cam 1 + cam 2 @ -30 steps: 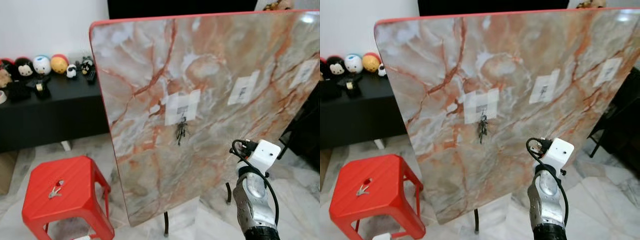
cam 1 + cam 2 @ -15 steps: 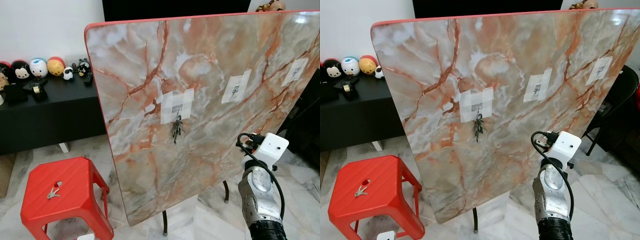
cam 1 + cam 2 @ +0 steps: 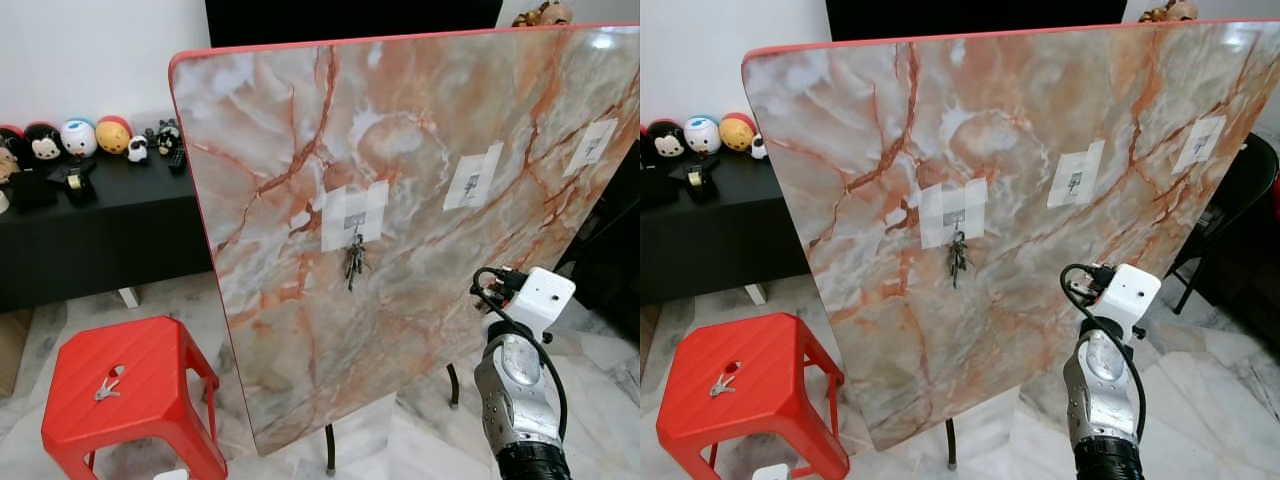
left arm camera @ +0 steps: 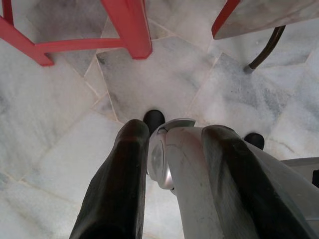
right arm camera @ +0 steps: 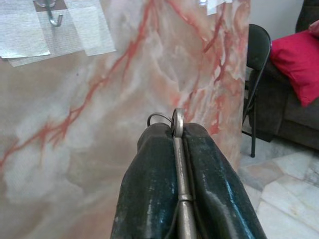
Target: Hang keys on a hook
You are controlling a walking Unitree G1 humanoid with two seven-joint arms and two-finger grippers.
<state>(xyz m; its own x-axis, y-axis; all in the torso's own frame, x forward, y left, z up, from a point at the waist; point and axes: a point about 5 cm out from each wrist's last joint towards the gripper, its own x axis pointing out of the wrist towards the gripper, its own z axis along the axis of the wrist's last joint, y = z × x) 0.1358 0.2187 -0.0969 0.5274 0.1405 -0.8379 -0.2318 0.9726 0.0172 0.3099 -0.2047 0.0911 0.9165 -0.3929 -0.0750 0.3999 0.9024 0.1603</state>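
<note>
hanging from the leftmost hook [image 3: 353, 232] on the tilted marble board [image 3: 300, 130], one key bunch [image 3: 354, 262] sits up and left of the raised right arm [image 3: 515, 370]; a spare key [image 3: 105, 387] lies on the red stool [image 3: 150, 370]. right wrist view: right gripper [image 5: 178, 130] fingers pressed together on a metal key [image 5: 179, 164], an empty taped hook [image 5: 52, 16] well beyond it. left wrist view: left gripper [image 4: 172, 137] spread, pointing at the floor [image 4: 149, 79].

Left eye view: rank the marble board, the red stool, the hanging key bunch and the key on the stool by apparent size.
1. marble board
2. red stool
3. hanging key bunch
4. key on the stool, though its distance from the camera differs from the bunch's, so the last two ranks are unsure.
</note>
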